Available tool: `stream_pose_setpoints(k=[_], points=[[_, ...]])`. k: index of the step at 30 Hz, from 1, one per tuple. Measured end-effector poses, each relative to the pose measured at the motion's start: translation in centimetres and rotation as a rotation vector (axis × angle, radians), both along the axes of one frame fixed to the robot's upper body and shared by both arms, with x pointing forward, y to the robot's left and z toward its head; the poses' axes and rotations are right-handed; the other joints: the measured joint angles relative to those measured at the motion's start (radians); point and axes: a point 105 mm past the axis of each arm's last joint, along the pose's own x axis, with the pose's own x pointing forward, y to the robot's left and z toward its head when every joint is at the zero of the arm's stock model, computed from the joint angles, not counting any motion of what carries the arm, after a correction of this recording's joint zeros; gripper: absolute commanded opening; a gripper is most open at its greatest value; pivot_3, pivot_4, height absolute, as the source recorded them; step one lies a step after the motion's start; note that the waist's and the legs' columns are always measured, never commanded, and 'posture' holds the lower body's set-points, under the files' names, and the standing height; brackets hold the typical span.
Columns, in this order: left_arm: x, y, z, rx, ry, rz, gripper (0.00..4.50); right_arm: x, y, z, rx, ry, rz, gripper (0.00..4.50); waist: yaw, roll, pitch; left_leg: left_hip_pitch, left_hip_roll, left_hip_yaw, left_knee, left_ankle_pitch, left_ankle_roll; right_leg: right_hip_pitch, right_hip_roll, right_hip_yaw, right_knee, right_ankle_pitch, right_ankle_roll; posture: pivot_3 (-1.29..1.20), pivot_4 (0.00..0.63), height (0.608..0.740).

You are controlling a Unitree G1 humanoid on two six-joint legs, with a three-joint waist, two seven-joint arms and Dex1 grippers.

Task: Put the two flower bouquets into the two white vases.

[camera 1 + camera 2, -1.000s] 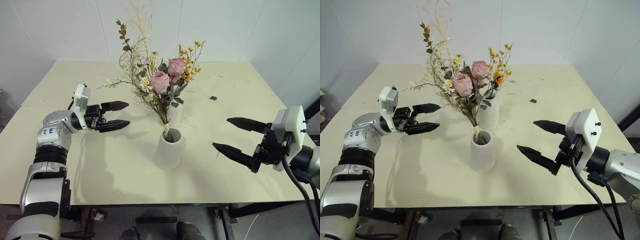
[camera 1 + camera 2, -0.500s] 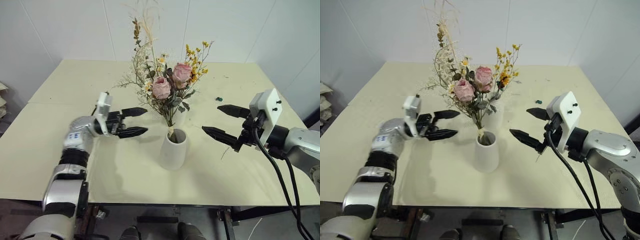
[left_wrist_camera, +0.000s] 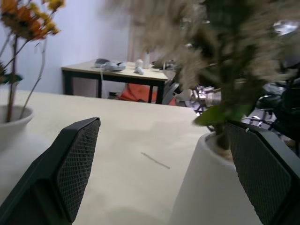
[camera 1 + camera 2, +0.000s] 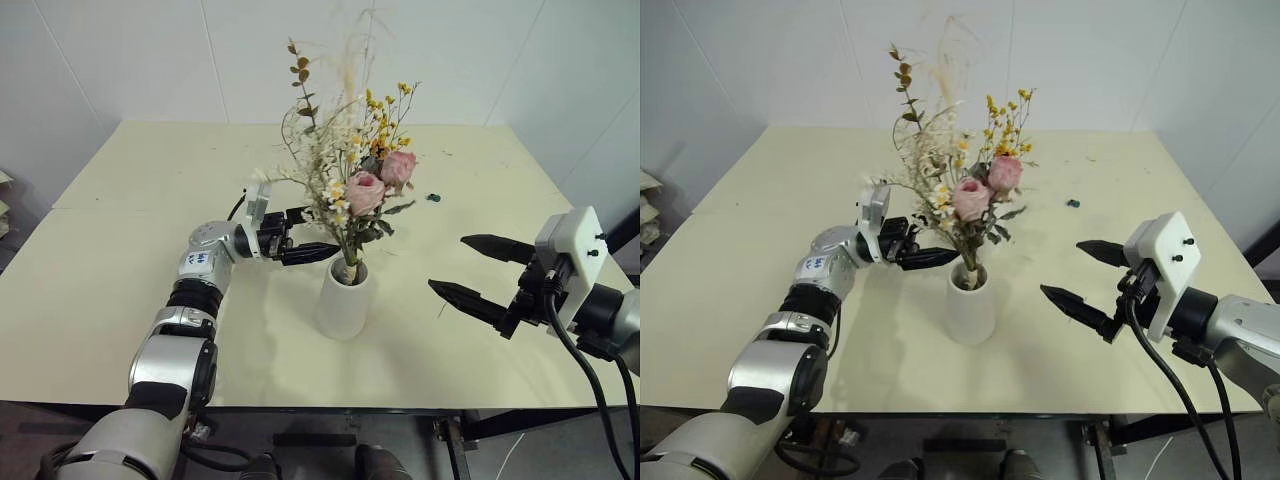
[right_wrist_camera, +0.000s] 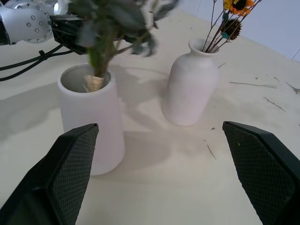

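The black-fingered right gripper (image 4: pixel 480 270) hangs spread near the cream table's (image 4: pixel 120 300) right edge. Mid-table, the wide-mouthed white vase (image 4: pixel 343 298) holds the pink-rose bunch (image 4: pixel 365 190); the spread left gripper (image 4: pixel 310 235) flanks its stems. Behind, the bottle-shaped white vase (image 5: pixel 191 89) holds the yellow-orange sprig (image 4: pixel 385 110).

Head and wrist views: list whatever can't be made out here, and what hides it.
- Narrow-necked vase: in the head views, hidden behind the rose bouquet.
- Yellow sprig: its top is cut off by the right wrist view's edge.
- Wide-mouthed vase: how deep the stems reach is hidden by its wall.
- Small dark object on the table: too small to identify.
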Motion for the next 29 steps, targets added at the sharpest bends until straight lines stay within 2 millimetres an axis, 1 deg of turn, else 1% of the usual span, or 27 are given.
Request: stream_pose_setpoints(k=[2,3,4,6,8,15,19,21,26,29], points=[[0.1,0.4,0.1,0.004,0.007,0.013,4.50,-0.1,0.0,0.0,-0.001,-0.002,-0.003,4.49,-0.002,0.000,0.000,0.000,0.000,0.000,0.000,0.000,0.000,0.000,0.000,0.000,0.000,0.000,0.000,0.00,0.150,0.740],[0.2,0.9,0.2,0.013,0.003,0.029,4.50,-0.1,0.0,0.0,-0.002,-0.005,-0.004,4.49,-0.005,0.000,0.000,0.000,0.000,0.000,0.000,0.000,0.000,0.000,0.000,0.000,0.000,0.000,0.000,0.00,0.150,0.740],[0.3,1.6,0.2,0.026,0.000,0.049,4.50,-0.2,0.0,0.0,-0.002,-0.007,-0.006,4.49,-0.010,0.000,0.000,0.000,0.000,0.000,-0.001,0.000,0.000,0.000,0.000,0.000,0.000,0.000,0.000,0.00,0.150,0.740],[0.5,3.8,0.2,0.062,-0.008,0.104,4.50,-0.2,-0.3,-0.1,-0.002,-0.001,-0.019,4.49,-0.019,0.000,0.000,0.000,0.000,0.000,-0.001,0.000,0.000,0.000,0.000,0.000,0.000,0.000,0.000,0.00,0.150,0.740],[0.4,5.6,0.2,0.082,-0.016,0.140,4.50,-0.3,-0.4,-0.2,-0.001,0.004,-0.017,4.49,-0.019,0.000,0.000,0.000,0.000,0.000,-0.001,0.000,0.000,0.000,0.000,0.000,0.001,0.000,0.000,0.00,0.150,0.740],[0.2,10.0,0.6,0.142,-0.040,0.258,4.50,0.0,-1.1,-0.2,0.030,0.019,0.010,4.49,-0.014,0.000,0.000,0.000,0.000,0.000,-0.001,0.000,0.000,0.000,0.000,0.000,0.001,0.000,0.000,0.00,0.150,0.740],[-0.1,11.8,0.2,0.172,-0.013,0.303,4.50,0.3,-1.6,-0.3,0.050,0.036,0.016,4.49,-0.015,0.000,0.000,0.000,0.000,0.000,-0.001,0.000,0.000,0.000,0.000,0.000,0.001,0.000,0.000,0.00,0.150,0.740],[-0.4,13.3,-0.1,0.197,0.012,0.342,4.50,0.2,-1.7,-0.3,0.050,0.047,0.042,4.49,-0.019,0.000,0.000,0.000,0.000,0.000,-0.001,0.000,0.000,0.000,0.000,0.000,0.001,0.000,0.000,0.00,0.150,0.740],[-0.9,15.7,-0.3,0.247,0.040,0.406,4.50,-0.1,-2.4,0.3,0.035,0.046,0.083,4.49,-0.017,0.000,0.000,0.001,0.000,0.000,-0.001,0.000,0.000,0.000,0.000,0.000,0.002,0.000,0.000,0.00,0.150,0.740],[-1.0,15.9,-0.5,0.258,0.049,0.412,4.50,0.0,-2.8,0.5,0.021,0.037,0.098,4.49,-0.016,0.000,0.000,0.001,0.000,0.000,0.000,0.000,0.000,0.000,0.000,0.000,0.002,0.000,0.000,0.00,0.150,0.740]])
